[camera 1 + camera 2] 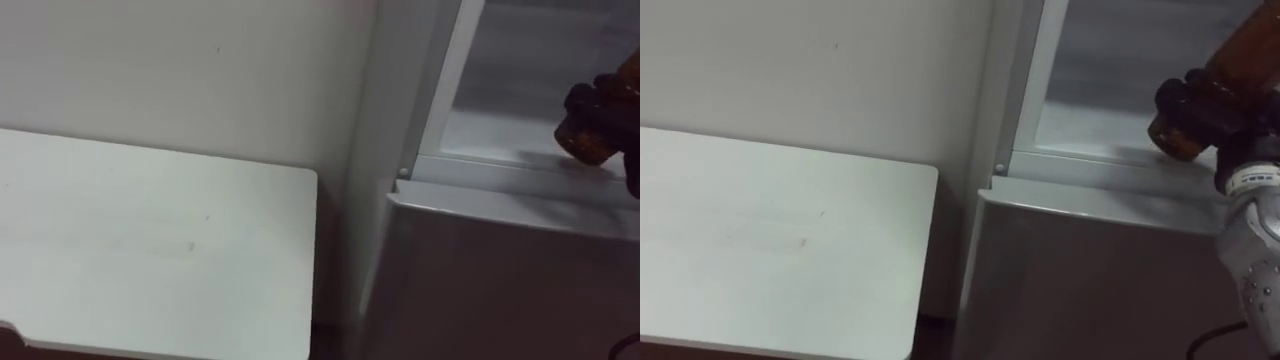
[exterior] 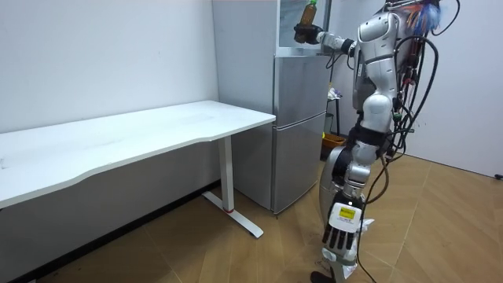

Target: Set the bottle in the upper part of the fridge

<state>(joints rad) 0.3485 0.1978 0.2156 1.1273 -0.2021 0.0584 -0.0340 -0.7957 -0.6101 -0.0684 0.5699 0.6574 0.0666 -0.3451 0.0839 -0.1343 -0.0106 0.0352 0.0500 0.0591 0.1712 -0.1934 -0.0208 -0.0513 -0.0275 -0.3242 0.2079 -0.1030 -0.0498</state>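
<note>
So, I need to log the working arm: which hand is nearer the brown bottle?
Right. The right hand is curled round the brown bottle inside the open upper fridge. The left hand hangs open at the robot's side, far below it.

The upper fridge compartment (image 1: 1110, 50) stands open, and its floor (image 1: 1080, 130) is bare to the left of the right hand (image 1: 1205, 100), which grips the bottle (image 1: 1250, 45) at the front edge. A white frame post (image 1: 1030, 90) bounds the opening on the left. The shut lower door (image 1: 1090, 270) lies below. A table (image 1: 760, 240) stands beside the fridge with a narrow gap between them.
</note>
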